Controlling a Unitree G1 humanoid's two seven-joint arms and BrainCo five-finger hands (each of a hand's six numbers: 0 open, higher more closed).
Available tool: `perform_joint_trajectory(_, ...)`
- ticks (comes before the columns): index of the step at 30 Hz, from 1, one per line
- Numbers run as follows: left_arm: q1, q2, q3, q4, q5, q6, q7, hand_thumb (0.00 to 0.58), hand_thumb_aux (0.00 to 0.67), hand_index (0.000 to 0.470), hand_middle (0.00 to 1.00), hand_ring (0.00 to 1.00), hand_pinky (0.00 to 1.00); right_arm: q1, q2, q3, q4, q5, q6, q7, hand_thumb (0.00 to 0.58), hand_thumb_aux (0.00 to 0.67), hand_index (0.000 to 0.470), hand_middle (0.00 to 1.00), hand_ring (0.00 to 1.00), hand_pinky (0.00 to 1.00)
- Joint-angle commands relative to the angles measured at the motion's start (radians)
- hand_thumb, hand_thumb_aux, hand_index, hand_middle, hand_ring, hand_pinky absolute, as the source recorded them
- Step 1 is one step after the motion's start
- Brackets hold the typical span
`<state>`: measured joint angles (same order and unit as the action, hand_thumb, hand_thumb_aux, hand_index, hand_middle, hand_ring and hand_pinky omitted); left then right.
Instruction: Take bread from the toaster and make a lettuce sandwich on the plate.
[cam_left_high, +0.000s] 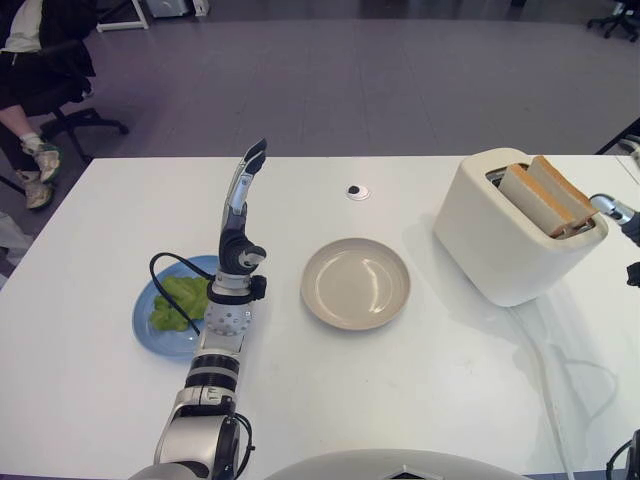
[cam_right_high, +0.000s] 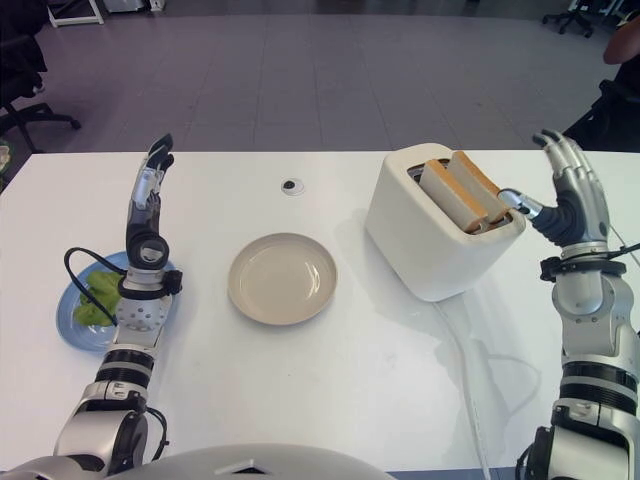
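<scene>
A white toaster (cam_right_high: 425, 245) stands on the right of the table with two bread slices (cam_right_high: 462, 192) sticking up from its slots. My right hand (cam_right_high: 567, 190) is raised just right of the toaster, fingers spread open, one fingertip close to the nearer slice. An empty beige plate (cam_left_high: 355, 283) lies at the table's centre. Green lettuce (cam_left_high: 180, 300) rests on a blue plate (cam_left_high: 150, 325) at the left. My left hand (cam_left_high: 243, 195) stands upright above the blue plate's right rim, fingers straight and open, holding nothing.
A small black-and-white round object (cam_left_high: 357, 192) lies on the table behind the beige plate. The toaster's white cord (cam_right_high: 465, 370) runs forward toward the table's front edge. A black cable (cam_left_high: 170, 265) loops beside my left forearm.
</scene>
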<state>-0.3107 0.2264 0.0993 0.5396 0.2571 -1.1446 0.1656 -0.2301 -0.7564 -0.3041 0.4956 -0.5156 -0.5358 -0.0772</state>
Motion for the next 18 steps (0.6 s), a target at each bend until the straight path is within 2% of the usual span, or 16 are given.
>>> perform_joint_trajectory(1,-0.006,0.012,0.006,0.013,0.016,0.002,0.006,0.0,0.0,0.0,0.0,0.0,0.0,-0.021,-0.025,0.077,0.098,-0.001,0.008,0.015,0.045,0.026,0.018,0.0,0.0,0.0)
perform_joint_trajectory(3,-0.008,0.015,0.004,0.015,0.017,0.001,0.007,0.0,0.0,0.0,0.0,0.0,0.0,-0.03,-0.032,0.102,0.133,0.004,0.0,0.008,0.212,0.137,0.096,0.0,0.0,0.0)
perform_joint_trajectory(5,-0.007,0.017,0.003,0.017,0.017,0.0,0.007,0.0,0.0,0.0,0.0,0.0,0.0,-0.032,-0.037,0.124,0.144,0.014,-0.013,0.005,0.291,0.197,0.138,0.0,0.0,0.0)
perform_joint_trajectory(6,-0.006,0.018,0.004,0.017,0.019,-0.001,0.009,0.0,0.0,0.0,0.0,0.0,0.0,-0.033,-0.039,0.135,0.141,0.02,-0.023,0.004,0.387,0.284,0.199,0.0,0.0,0.0)
perform_joint_trajectory(7,-0.006,0.018,0.005,0.017,0.02,-0.001,0.009,0.0,0.0,0.0,0.0,0.0,0.0,-0.034,-0.04,0.143,0.136,0.026,-0.033,0.0,0.452,0.355,0.249,0.0,0.0,0.0)
perform_joint_trajectory(8,-0.006,0.018,0.005,0.018,0.021,0.0,0.011,0.0,0.0,0.0,0.0,0.0,0.0,-0.033,-0.042,0.147,0.128,0.034,-0.044,-0.005,0.547,0.51,0.358,0.0,0.0,0.0)
perform_joint_trajectory(9,-0.007,0.018,0.005,0.018,0.023,0.001,0.012,0.0,0.0,0.0,0.0,0.0,0.0,-0.032,-0.044,0.148,0.121,0.043,-0.055,-0.012,0.58,0.667,0.468,0.0,0.0,0.0)
perform_joint_trajectory(13,-0.008,0.02,0.005,0.021,0.026,0.001,0.017,0.0,0.0,0.0,0.0,0.0,0.0,-0.029,-0.048,0.131,0.09,0.087,-0.104,-0.049,0.58,0.67,0.47,0.0,0.0,0.0)
perform_joint_trajectory(16,-0.01,0.025,0.009,0.026,0.027,0.0,0.022,0.0,0.0,0.0,0.0,0.0,0.0,-0.031,-0.042,0.105,0.045,0.13,-0.137,-0.072,0.58,0.67,0.47,0.45,0.45,0.45)
perform_joint_trajectory(17,-0.011,0.027,0.01,0.027,0.027,0.0,0.024,0.0,0.0,0.0,0.0,0.0,0.0,-0.032,-0.04,0.096,0.03,0.141,-0.145,-0.081,0.58,0.67,0.47,0.68,0.68,0.68)
perform_joint_trajectory(18,-0.012,0.029,0.012,0.028,0.029,0.001,0.027,0.0,0.0,0.0,0.0,0.0,0.0,-0.033,-0.038,0.085,0.015,0.154,-0.151,-0.094,0.58,0.67,0.47,1.0,1.0,1.0)
